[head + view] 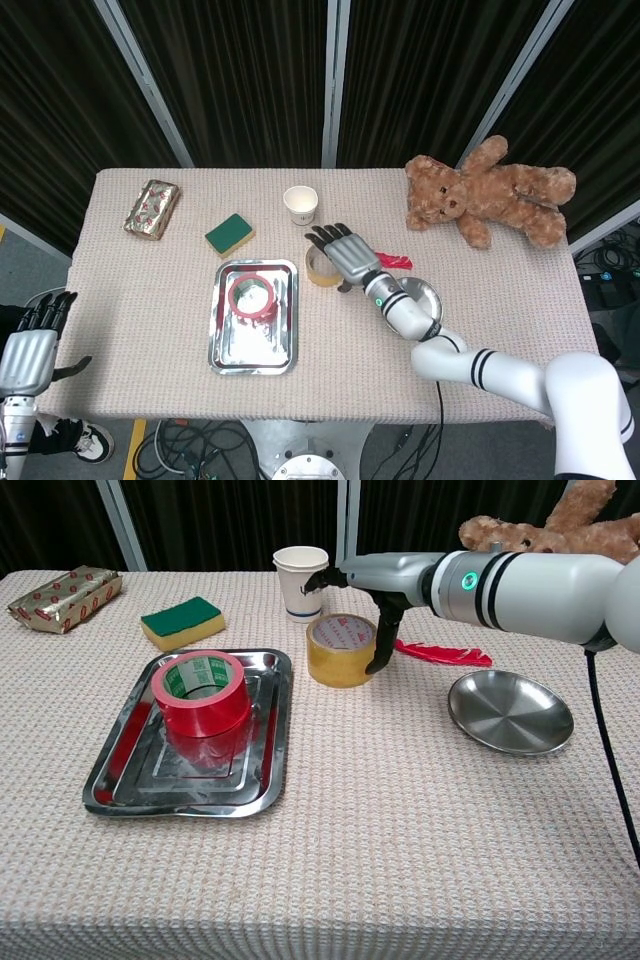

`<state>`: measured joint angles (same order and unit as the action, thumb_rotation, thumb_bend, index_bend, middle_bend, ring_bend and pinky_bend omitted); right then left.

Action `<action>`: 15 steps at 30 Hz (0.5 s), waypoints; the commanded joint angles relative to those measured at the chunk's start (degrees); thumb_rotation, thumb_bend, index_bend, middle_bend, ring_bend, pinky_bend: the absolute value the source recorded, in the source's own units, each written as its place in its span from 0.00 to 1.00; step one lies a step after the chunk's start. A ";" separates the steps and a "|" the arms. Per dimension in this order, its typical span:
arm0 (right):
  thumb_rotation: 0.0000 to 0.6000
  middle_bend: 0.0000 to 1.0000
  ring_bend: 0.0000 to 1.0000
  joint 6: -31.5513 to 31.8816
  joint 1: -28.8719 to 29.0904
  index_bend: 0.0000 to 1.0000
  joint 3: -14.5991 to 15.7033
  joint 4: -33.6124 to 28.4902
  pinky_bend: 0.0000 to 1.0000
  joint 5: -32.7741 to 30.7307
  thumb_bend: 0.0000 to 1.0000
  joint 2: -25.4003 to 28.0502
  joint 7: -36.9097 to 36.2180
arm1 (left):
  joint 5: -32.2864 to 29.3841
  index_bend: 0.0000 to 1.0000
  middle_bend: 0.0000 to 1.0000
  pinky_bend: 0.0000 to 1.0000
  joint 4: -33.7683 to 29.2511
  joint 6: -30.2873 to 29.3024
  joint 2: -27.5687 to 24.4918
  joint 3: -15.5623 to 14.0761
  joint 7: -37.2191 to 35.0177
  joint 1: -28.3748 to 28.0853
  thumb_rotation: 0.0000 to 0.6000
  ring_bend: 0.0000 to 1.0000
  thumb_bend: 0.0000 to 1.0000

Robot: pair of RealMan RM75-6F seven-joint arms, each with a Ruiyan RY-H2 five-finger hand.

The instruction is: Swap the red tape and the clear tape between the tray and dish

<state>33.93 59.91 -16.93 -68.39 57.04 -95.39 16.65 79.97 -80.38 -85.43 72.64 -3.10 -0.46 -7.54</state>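
Right now the right hand (345, 254) hangs over the clear tape (341, 650), palm down with its fingers spread above the roll and the thumb (381, 640) dropping down beside the roll's right edge; it grips nothing, and whether the thumb actually touches the roll I cannot tell. That roll stands on the tablecloth (400, 840) between the tray (115, 785) and the dish (511, 712), just in front of the paper cup (301, 581). In the tray's far half sits the red tape (201, 692) (lying flat, hole upward). Over at the table's left edge, well apart from everything, the left hand (28, 354) hovers with fingers straight and holds nothing. Behind the dish lies a red feather (445, 654).
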 commanded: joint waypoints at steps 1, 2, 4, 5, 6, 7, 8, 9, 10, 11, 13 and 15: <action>1.00 0.00 0.00 -1.52 1.94 0.00 0.48 2.58 0.00 -2.39 0.00 -1.88 0.80 | -0.15 0.03 0.06 0.15 -0.12 0.86 -0.43 0.05 0.09 0.27 1.00 0.00 0.10; 1.00 0.00 0.00 -1.78 2.32 0.00 0.68 3.19 0.00 -2.86 0.00 -2.29 0.96 | -0.15 0.03 0.06 0.15 -0.19 0.99 -0.53 0.13 0.00 0.38 1.00 0.00 0.10; 1.00 0.00 0.00 -2.05 3.02 0.00 0.99 4.42 0.00 -3.71 0.00 -3.27 1.01 | -0.05 0.03 0.06 0.15 -0.16 1.02 -0.59 0.35 -0.25 0.69 1.00 0.00 0.10; 1.00 0.00 0.00 -2.03 3.24 0.00 1.12 4.90 0.00 -3.94 0.00 -3.67 1.00 | -0.01 0.03 0.06 0.15 -0.11 1.06 -0.57 0.45 -0.33 0.81 1.00 0.00 0.10; 1.00 0.01 0.00 -1.88 3.49 0.00 1.33 5.50 0.00 -4.11 0.00 -4.20 1.03 | 0.04 0.03 0.06 0.15 -0.07 1.16 -0.58 0.55 -0.42 0.95 1.00 0.00 0.10; 1.00 0.02 0.00 -1.75 3.64 0.00 1.52 5.93 0.00 -4.17 0.00 -4.55 1.09 | 0.05 0.03 0.06 0.15 -0.08 1.35 -0.63 0.58 -0.49 1.03 1.00 0.00 0.10; 1.00 0.03 0.00 -1.58 3.80 0.00 1.80 6.43 0.00 -4.23 0.00 -4.95 1.21 | 0.04 0.04 0.06 0.15 -0.18 1.78 -0.76 0.54 -0.53 1.11 1.00 0.00 0.10; 1.00 0.05 0.00 -1.43 3.89 0.00 1.97 6.73 0.00 -4.27 0.00 -5.18 1.26 | 0.04 0.04 0.06 0.15 -0.30 2.13 -0.87 0.52 -0.58 1.13 1.00 0.00 0.10; 1.00 0.07 0.00 -1.18 3.93 0.00 2.08 6.95 0.00 -4.29 0.00 -5.39 1.26 | 0.08 0.04 0.06 0.15 -0.41 2.39 -0.97 0.54 -0.70 1.15 1.00 0.00 0.10; 1.00 0.11 0.00 -0.75 3.92 0.00 2.12 7.11 0.00 -4.23 0.00 -5.60 1.21 | 0.14 0.04 0.06 0.16 -0.47 2.55 -1.02 0.59 -0.79 1.18 1.00 0.00 0.10; 1.00 0.18 0.00 0.92 3.71 0.01 2.12 7.38 0.00 -3.55 0.01 -6.07 0.98 | 0.23 0.04 0.06 0.16 -0.52 2.77 -1.07 0.75 -0.82 1.32 1.00 0.00 0.10; 1.00 0.26 0.00 2.84 3.35 0.06 2.11 7.54 0.00 -2.62 0.03 -6.43 0.77 | 0.34 0.04 0.06 0.16 -0.71 3.02 -1.18 0.88 -1.12 1.44 1.00 0.00 0.10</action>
<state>35.27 63.57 -14.85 -61.11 53.60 -101.36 17.66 80.28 -81.05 -82.46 71.49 -2.25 -1.53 -6.13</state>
